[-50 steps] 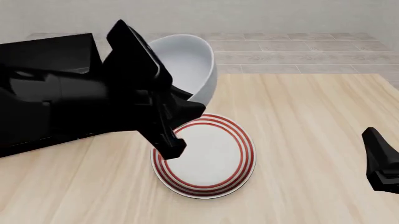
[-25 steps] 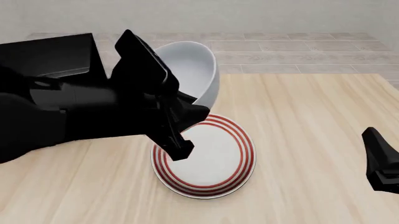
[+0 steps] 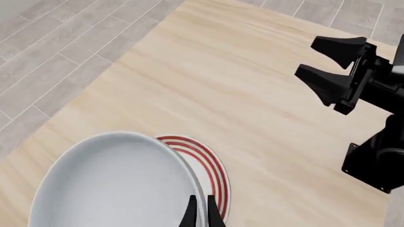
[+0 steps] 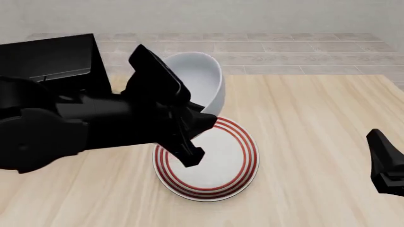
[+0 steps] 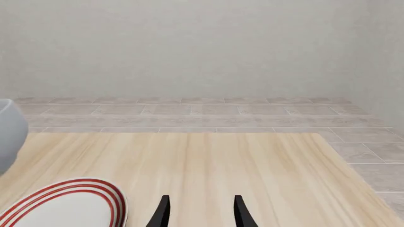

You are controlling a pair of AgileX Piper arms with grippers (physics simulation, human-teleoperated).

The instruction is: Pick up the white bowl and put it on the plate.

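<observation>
Light wood-grain table point(image 4: 315, 142) filling most of the front view, far edge meeting a grey tiled floor point(image 4: 284, 52), plain pale wall point(image 5: 189, 47) closing off the back. Same tiles running alongside the table edge in the left wrist view.

Sitting flat on the table, near the middle: the plate point(image 4: 221, 165), red rings showing round its rim, white centre bare where visible, far-left part hidden behind the left arm. Also showing partly at the edge of the right wrist view point(image 5: 69, 203).

Hanging in the air over the plate's far-left rim: the white bowl point(image 4: 202, 80), tilted steeply with its opening facing forward and left, inside looking bare and glossy. Lower edge close above the plate's far rim; touching or not, cannot tell. In the left wrist view, bowl point(image 3: 113, 184) covering most of the plate point(image 3: 211, 170), only a crescent of red rings peeking out beside it.

Left gripper point(image 3: 200, 213) pinching the bowl's rim, two dark fingertips nearly together with the thin rim between them. In the front view, bulky black left arm blocking the grip point.

Right gripper point(image 5: 198, 213) hovering low over bare table to the right of the plate, well apart from the bowl, fingers spread with wood showing in the gap, holding nothing. Also showing at the right edge of the front view point(image 4: 385, 165).
</observation>
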